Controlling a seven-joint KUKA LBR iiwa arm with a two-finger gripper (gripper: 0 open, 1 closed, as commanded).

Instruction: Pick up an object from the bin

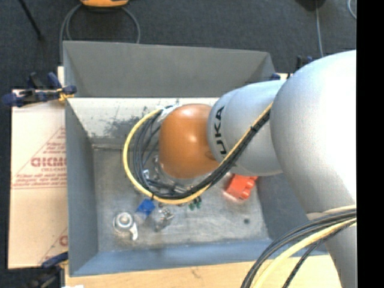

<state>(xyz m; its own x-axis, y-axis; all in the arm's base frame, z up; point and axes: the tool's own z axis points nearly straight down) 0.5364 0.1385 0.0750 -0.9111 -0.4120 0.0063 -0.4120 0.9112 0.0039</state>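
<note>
Small blue piece just beside the gripper, toward the near wall of the bin. Grey metal bit next to it, white cap farther left, orange block well right. Impossible to tell whether spread or pressed together. Best centred over one piece before descending.

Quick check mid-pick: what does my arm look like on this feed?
Pale grey arm with thick rounded links, black KUKA lettering near the wrist, a glossy orange dome cover there, and a yellow cable looped with black cables beside it.
</note>
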